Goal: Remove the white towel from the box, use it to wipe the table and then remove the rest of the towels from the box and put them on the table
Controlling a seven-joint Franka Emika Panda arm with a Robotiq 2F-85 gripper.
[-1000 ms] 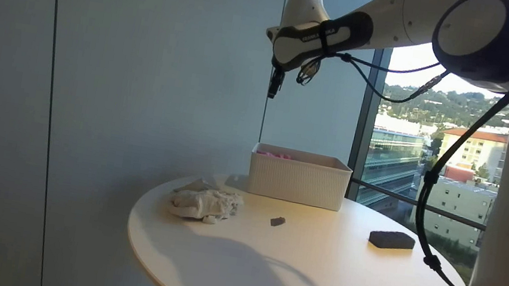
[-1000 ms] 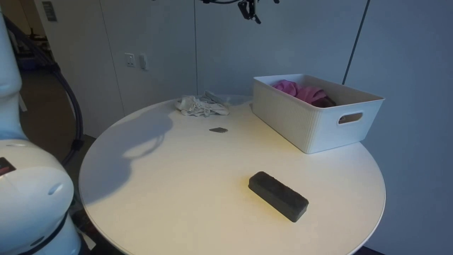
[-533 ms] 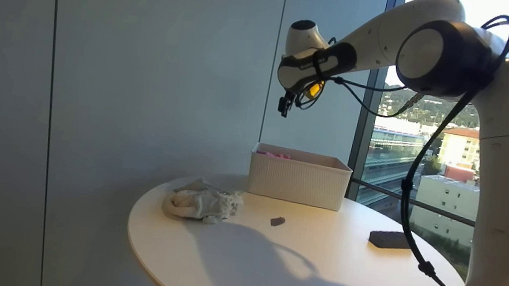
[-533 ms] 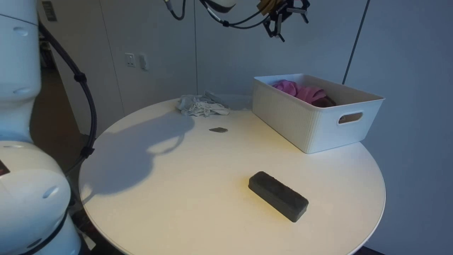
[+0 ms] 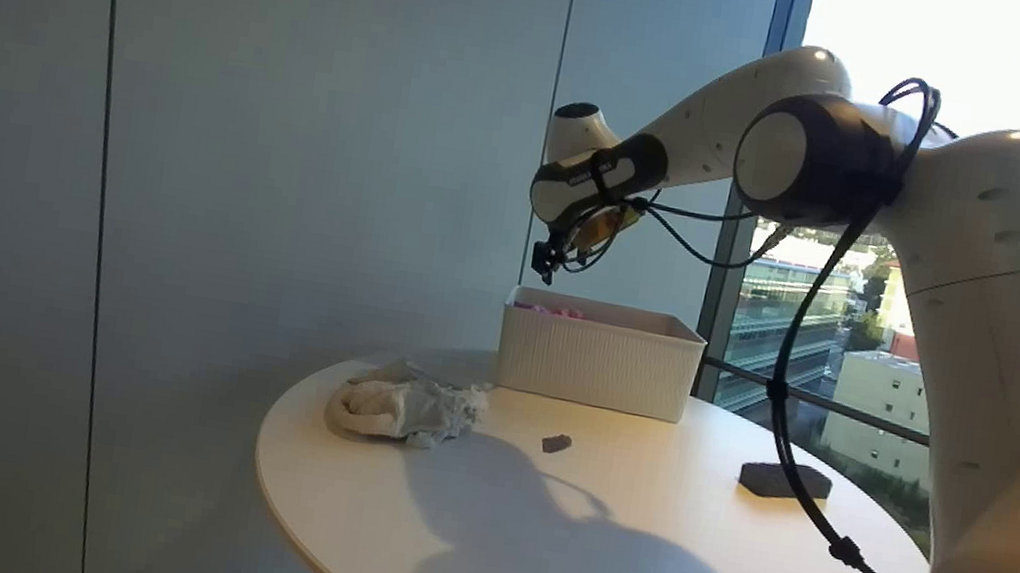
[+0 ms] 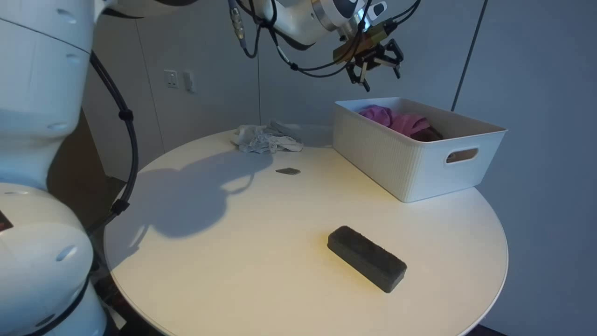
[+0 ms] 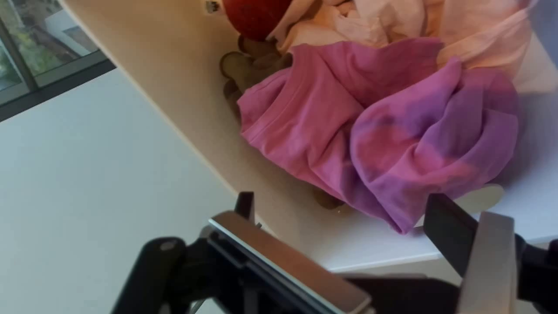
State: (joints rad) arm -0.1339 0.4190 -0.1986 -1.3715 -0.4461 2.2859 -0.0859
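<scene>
The cloth [image 7: 375, 135] mid wrist view is pink (purple at right). In an exterior view, the box [image 6: 378, 149] at right is ribbed white, the towel [image 6: 266, 140] above centre whitish, the block [image 6: 366, 259] below charcoal.

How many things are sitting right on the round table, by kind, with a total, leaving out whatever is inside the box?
White box: 1
Crumpled white towel, counted as one heap: 1
Dark block: 1
Small flat grey piece: 1
Total: 4
</scene>
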